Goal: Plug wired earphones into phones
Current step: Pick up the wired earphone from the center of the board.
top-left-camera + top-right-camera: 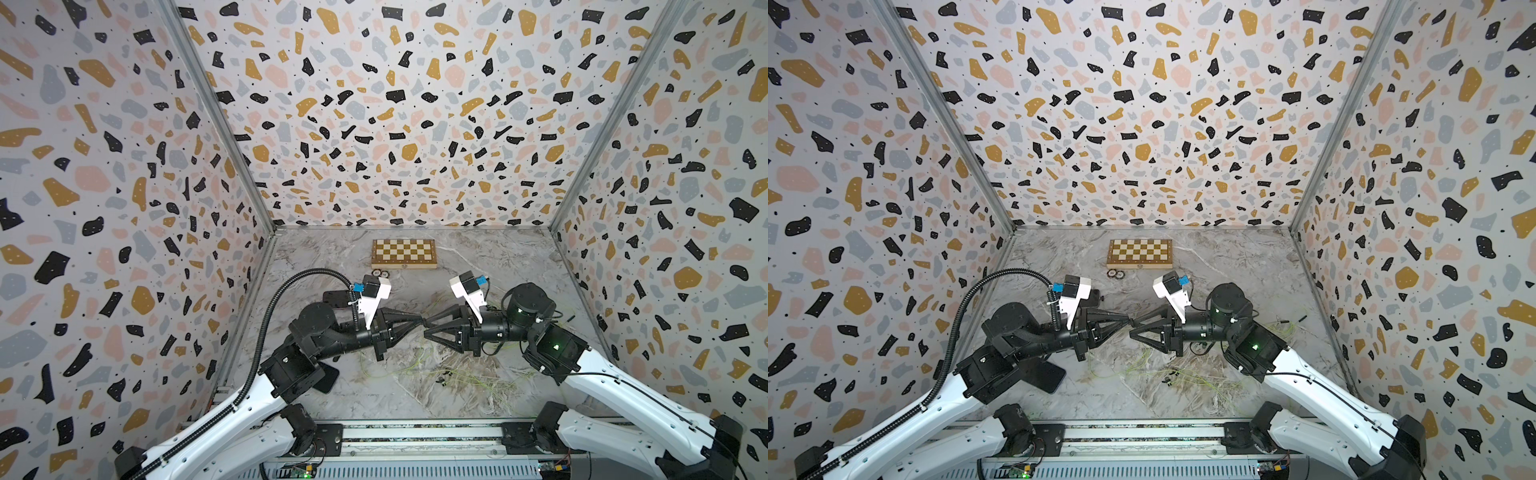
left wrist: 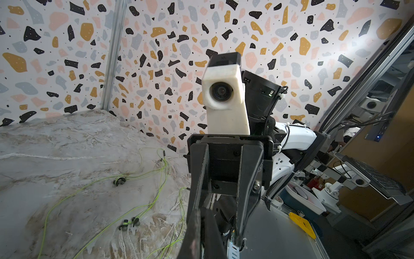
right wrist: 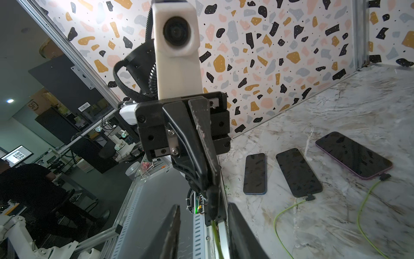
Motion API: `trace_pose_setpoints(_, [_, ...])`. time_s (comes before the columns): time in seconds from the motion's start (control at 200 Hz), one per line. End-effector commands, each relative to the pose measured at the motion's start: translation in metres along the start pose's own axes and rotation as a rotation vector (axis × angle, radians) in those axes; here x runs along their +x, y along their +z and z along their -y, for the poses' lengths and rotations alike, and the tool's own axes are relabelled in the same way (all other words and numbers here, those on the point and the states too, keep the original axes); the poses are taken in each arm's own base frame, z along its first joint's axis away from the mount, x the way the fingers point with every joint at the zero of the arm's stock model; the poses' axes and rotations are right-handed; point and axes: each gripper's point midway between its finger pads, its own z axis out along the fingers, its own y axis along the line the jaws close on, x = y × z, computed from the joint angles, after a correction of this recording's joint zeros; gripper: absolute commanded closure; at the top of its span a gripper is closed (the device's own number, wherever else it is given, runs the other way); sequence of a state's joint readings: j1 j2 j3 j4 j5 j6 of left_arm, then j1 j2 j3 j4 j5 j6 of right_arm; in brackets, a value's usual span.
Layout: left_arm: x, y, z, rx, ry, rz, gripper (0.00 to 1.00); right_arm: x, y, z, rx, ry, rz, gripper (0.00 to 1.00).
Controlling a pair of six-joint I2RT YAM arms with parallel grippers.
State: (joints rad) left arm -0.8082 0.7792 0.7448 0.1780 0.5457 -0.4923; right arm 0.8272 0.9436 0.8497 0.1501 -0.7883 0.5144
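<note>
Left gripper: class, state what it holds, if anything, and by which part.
The left gripper pinches an earphone cord by its black plug end; the green cord hangs down below the closed fingertips.

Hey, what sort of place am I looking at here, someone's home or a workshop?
Probably a robotics lab test cell: a left arm and right arm mounted on a metal rail, a tabletop boxed in by printed walls, and a lit monitor outside.

Boxed in by terrazzo-print walls [image 1: 395, 124], floored with grey-veined marble [image 1: 490, 257], edged by aluminium posts [image 1: 218, 112], open onto a dim workshop [image 3: 56, 125].
</note>
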Motion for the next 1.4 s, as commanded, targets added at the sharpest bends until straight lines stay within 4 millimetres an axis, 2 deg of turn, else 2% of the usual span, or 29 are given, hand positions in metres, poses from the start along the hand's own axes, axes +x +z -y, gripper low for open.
trace_pose_setpoints(0.0, [-0.0080,-0.0021,0.0118,0.051,0.033,0.038,1.00,-0.0266,-0.0011,-0.0190,-0.032,-0.063,0.057,0.68])
trace_pose_setpoints(0.21, [-0.0075,-0.0038,0.0117,0.049,0.036,0.043,1.00,-0.0266,0.0025,-0.0177,-0.025,-0.063,0.057,0.79])
trace_pose_setpoints(0.355, [-0.0072,-0.0046,0.0130,0.055,0.035,0.043,1.00,-0.0260,0.0036,-0.0155,-0.015,-0.061,0.056,0.83])
trace_pose_setpoints(0.516, [-0.0064,-0.0059,0.0133,0.052,0.038,0.043,1.00,-0.0251,0.0030,-0.0161,-0.014,-0.063,0.054,0.84])
trace_pose_setpoints(0.601, [-0.0070,-0.0062,0.0144,0.057,0.040,0.043,1.00,-0.0247,0.0027,-0.0142,-0.003,-0.060,0.055,0.75])
trace_pose_setpoints(0.696, [-0.0063,-0.0057,0.0144,0.058,0.039,0.039,1.00,-0.0248,0.0020,-0.0148,-0.002,-0.060,0.055,0.72])
trace_pose_setpoints(1.176, [-0.0070,-0.0069,0.0140,0.053,0.046,0.046,1.00,-0.0259,-0.0014,-0.0148,0.013,-0.068,0.067,0.76])
trace_pose_setpoints(1.397, [-0.0078,-0.0065,0.0147,0.055,0.046,0.045,1.00,-0.0242,-0.0016,-0.0154,0.010,-0.068,0.061,0.83])
